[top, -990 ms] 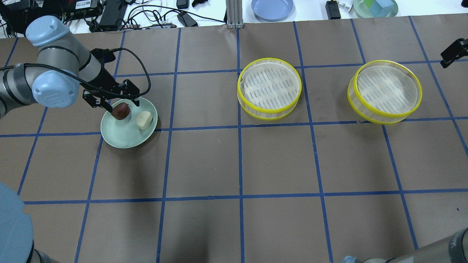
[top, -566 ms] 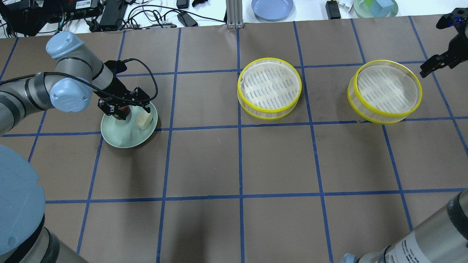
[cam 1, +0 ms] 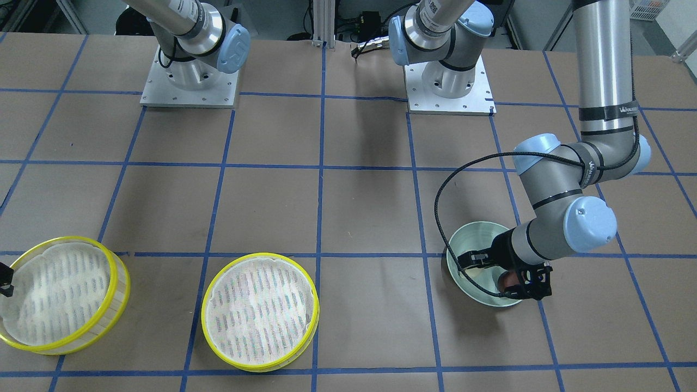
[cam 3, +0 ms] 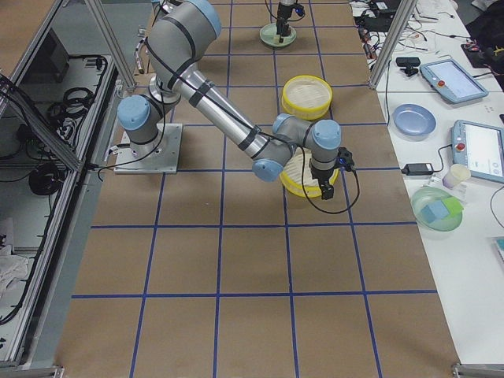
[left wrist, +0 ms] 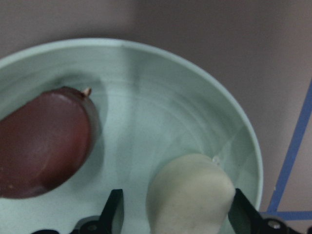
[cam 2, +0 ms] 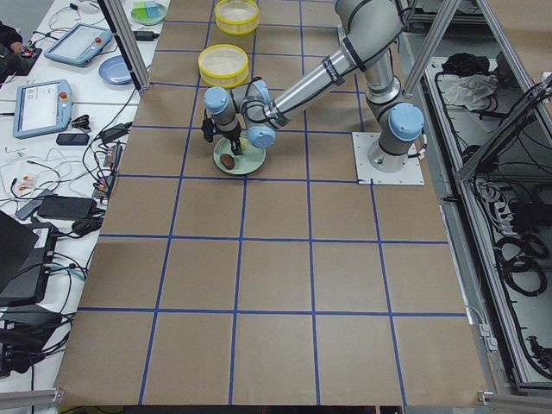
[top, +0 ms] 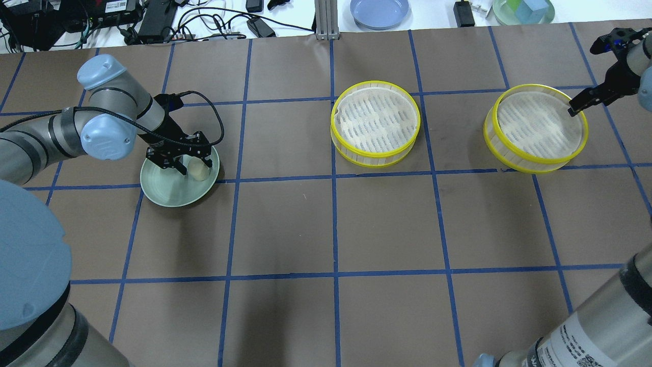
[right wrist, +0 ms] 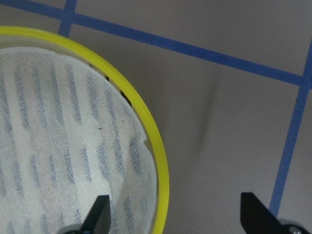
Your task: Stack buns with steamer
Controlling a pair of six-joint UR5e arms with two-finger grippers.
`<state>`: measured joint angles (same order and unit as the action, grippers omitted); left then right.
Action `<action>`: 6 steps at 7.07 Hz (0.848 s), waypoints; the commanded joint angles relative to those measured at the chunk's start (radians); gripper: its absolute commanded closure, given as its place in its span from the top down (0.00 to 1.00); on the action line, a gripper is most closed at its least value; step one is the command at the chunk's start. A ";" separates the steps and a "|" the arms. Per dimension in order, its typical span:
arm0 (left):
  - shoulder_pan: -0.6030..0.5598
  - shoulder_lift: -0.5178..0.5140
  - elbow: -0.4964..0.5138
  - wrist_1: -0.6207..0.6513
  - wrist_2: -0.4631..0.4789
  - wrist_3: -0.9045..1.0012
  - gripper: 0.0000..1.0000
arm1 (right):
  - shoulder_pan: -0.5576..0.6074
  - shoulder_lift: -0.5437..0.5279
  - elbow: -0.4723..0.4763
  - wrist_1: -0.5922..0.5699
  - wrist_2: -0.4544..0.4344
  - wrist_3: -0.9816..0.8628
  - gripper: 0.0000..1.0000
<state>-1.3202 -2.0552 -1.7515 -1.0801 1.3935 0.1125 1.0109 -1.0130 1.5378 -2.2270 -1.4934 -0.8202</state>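
The brown paper-covered surface point(top: 387, 224), ruled into squares by blue tape, carries everything. Two shallow round steamer trays with bright yellow rims and white perforated liners sit apart on it, both empty. The middle tray point(top: 375, 122) is near the centre line and the far tray point(top: 535, 127) is toward the robot's right. A pale green round plate point(top: 168, 192) lies well away on the robot's left and holds both buns side by side.

The right tool point(right wrist: 178, 217) hangs at the far tray's outer edge with its fingers apart. The yellow rim runs between them, one finger over the liner and one outside the wall. That looks like a line-up to pinch the wall, so the tray can later be lifted onto the other.

The left tool point(left wrist: 178, 217) is down in the plate, fingers spread either side of the small rounded cream-yellow bun point(left wrist: 190, 195) and not yet clamped, a placing that suits a sideways pinch. The dark reddish-brown bun point(left wrist: 44, 141) lies just beside it, outside the fingers, so closing should take only the cream one. Neither bun is in a tray, so the task appears to be at its first pick.
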 commanded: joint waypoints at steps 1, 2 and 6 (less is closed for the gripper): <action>-0.001 0.029 0.041 0.002 -0.002 -0.054 0.00 | 0.000 0.007 0.005 0.000 0.002 0.000 0.56; -0.011 0.052 0.084 -0.001 -0.005 -0.138 0.00 | 0.000 0.025 0.005 0.001 0.002 0.000 0.48; -0.229 0.058 0.170 0.163 -0.221 -0.585 0.00 | 0.000 0.028 0.005 0.001 0.002 0.000 0.00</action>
<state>-1.4805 -1.9827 -1.5942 -1.0107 1.2505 -0.3423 1.0109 -0.9854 1.5431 -2.2265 -1.4909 -0.8206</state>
